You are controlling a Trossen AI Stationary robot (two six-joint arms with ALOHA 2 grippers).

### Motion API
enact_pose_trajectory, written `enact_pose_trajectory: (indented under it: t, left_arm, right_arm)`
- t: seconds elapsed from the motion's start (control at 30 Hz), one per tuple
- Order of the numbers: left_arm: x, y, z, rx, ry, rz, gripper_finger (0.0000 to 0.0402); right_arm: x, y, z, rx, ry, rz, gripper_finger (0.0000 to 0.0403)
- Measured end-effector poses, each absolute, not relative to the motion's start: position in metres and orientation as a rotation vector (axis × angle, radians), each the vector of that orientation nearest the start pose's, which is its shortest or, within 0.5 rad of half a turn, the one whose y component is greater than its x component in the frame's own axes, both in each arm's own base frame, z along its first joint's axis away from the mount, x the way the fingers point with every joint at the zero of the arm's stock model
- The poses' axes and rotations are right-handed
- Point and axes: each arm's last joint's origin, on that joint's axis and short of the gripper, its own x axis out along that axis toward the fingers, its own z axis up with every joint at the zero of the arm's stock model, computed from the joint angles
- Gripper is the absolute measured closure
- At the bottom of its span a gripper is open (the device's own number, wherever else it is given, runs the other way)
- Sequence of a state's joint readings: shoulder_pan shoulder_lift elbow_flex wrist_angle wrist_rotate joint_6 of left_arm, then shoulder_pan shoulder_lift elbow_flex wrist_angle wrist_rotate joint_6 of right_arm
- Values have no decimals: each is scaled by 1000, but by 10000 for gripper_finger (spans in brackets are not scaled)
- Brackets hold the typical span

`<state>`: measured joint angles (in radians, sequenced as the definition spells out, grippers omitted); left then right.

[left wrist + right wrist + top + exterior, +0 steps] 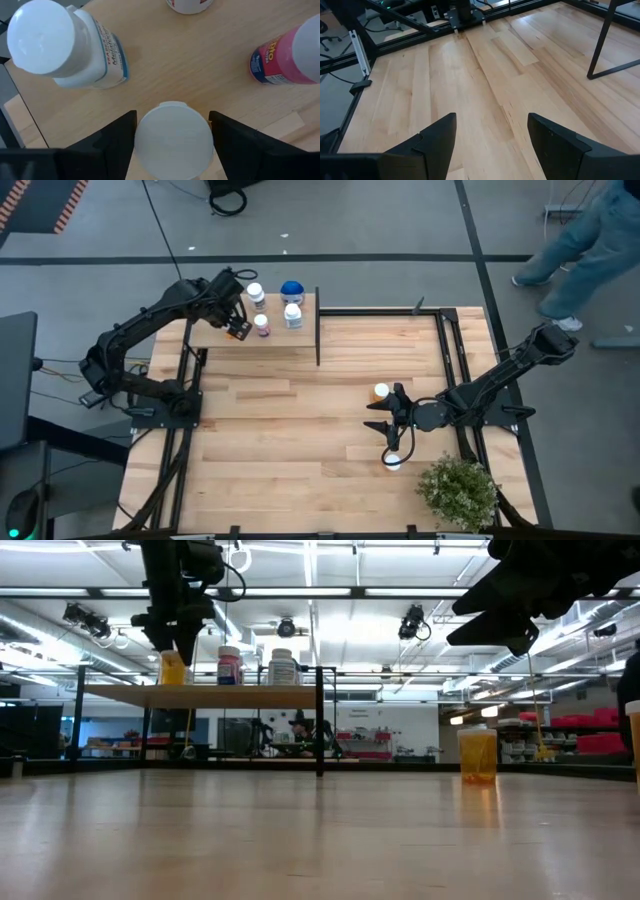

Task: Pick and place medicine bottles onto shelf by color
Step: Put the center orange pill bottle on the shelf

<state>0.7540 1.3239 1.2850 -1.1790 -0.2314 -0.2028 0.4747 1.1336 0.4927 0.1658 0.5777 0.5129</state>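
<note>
From above, we see the left gripper (238, 328) over the shelf (215, 338), a small light-wood board on a black frame at the table's far left corner. On it stand a white-capped bottle (255, 293), a blue-topped bottle (291, 288), another white bottle (293, 315) and a pink bottle (262, 325). The right gripper (392, 425) hovers over the plank table (290, 440), fingers spread wide, with an orange bottle (381, 391) on one side and a white-capped one (393, 461) on the other. A potted plant (458, 490) sits at the near right corner, and a person (585, 250) walks on the grey floor beyond.

At table height, we see the left gripper (180, 635) upon an orange bottle (172, 668) at the shelf's (210, 695) end; a workshop with ceiling strip lights lies behind.

In the left wrist view, the fingers (112, 142) are on either side of a round white cap (173, 145). The pink label's writing is too partial to read.

In the right wrist view, the fingers (437, 137) stand wide apart over bare planks.
</note>
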Motion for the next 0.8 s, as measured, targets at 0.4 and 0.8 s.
enact_pose_trajectory:
  t: [0.4,0.8]
  left_arm:
    - [164,163,324,-452,1133,960,143]
    - [157,146,346,-408,980,898,129]
  right_arm:
    - [205,88,202,267,372,-202,150]
    - [205,88,202,269,371,-203,150]
